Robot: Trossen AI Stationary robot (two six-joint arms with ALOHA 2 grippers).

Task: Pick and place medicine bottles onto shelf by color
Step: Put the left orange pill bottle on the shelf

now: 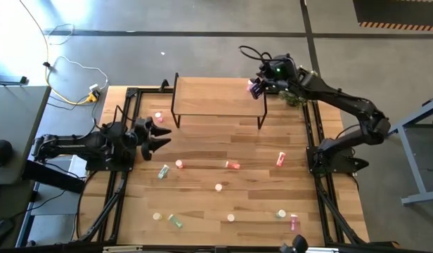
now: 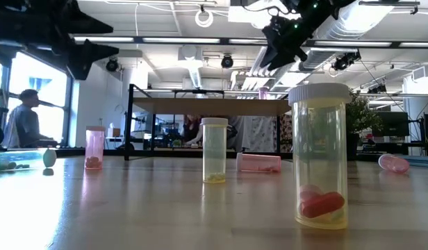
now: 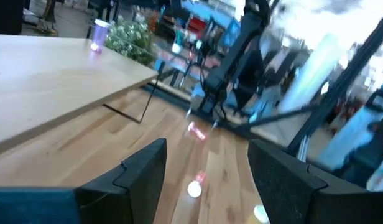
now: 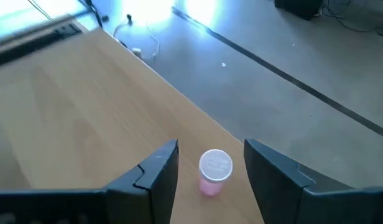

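Observation:
A pink medicine bottle point(image 4: 214, 171) with a white cap stands upright on its base on the shelf point(image 1: 216, 98), by the shelf's far right corner. It also shows in the high view as the pink bottle point(image 1: 249, 86). My right gripper point(image 4: 210, 146) hovers open just above it, one finger on either side, with a gap to the bottle on both sides. My left gripper point(image 1: 162, 133) is open and holds nothing, raised at the table's left side and pointing level across it. Several other bottles stand or lie on the tabletop, such as a red one point(image 1: 233, 166) and a green one point(image 1: 164, 171).
More bottles are scattered toward the near edge point(image 1: 230, 218), point(image 1: 294, 223), and one pink bottle point(image 1: 158, 117) stands left of the shelf. A potted plant point(image 1: 295, 97) sits beside the shelf's right end. Black frame rails point(image 1: 311, 133) run along the table's sides.

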